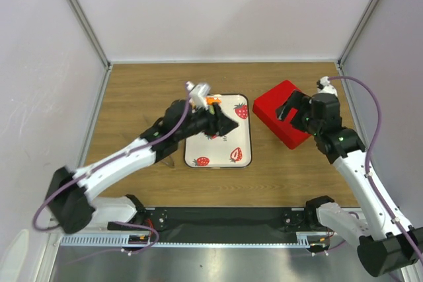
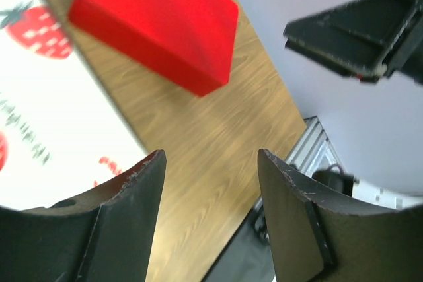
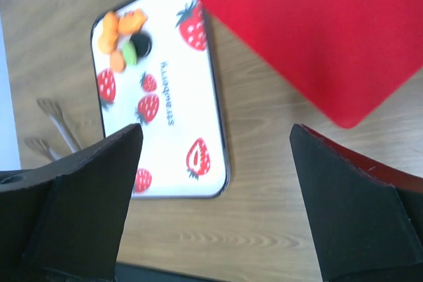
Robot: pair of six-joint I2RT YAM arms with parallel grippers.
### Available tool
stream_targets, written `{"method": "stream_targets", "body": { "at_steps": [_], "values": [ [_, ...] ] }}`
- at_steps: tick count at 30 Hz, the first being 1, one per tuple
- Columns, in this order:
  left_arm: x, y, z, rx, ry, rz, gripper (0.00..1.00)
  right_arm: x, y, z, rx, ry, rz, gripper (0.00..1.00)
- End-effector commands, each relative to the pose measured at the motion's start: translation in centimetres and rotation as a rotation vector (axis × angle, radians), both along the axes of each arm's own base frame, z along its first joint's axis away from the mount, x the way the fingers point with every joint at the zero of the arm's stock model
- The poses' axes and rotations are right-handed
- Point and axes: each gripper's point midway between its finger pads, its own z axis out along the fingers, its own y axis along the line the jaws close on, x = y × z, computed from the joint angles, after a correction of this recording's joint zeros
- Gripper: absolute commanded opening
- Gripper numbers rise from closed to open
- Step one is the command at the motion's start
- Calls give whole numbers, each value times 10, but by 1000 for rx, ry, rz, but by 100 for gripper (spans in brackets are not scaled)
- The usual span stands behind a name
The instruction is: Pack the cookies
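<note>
The cookies [image 3: 122, 37] lie in a small cluster of orange, green and black discs at the far corner of a white strawberry-print tray [image 3: 178, 90]. From above, the orange cookies [image 1: 212, 101] show just behind my left arm's wrist. My left gripper [image 1: 228, 125] hovers over the tray [image 1: 241, 140], open, with nothing between its fingers [image 2: 132, 216]. A red box [image 1: 284, 97] sits to the right of the tray. Over it hangs my right gripper [image 1: 285, 111], open wide and empty. The left wrist view shows no cookies.
In the left wrist view the red box [image 2: 158, 24] lies beyond the tray edge [image 2: 59, 110], with my right gripper's dark fingers [image 2: 357, 37] above it. The red box [image 3: 317, 31] fills the upper right of the right wrist view. White walls enclose the wooden table [image 1: 132, 97].
</note>
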Motion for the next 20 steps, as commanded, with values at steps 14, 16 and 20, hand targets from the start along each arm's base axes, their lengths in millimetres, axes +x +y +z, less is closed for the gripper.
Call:
{"method": "stream_targets", "body": {
  "at_steps": [14,16,20],
  "values": [
    [-67,113,13,79,-122,157,68,-29,1,24,-119,-70,17,100],
    [-68,112,18,69,-131,146,68,-32,-1,25,-128,-75,16,100],
    [-69,111,21,80,-140,132,68,-33,-4,30,-131,-105,12,100]
  ]
}}
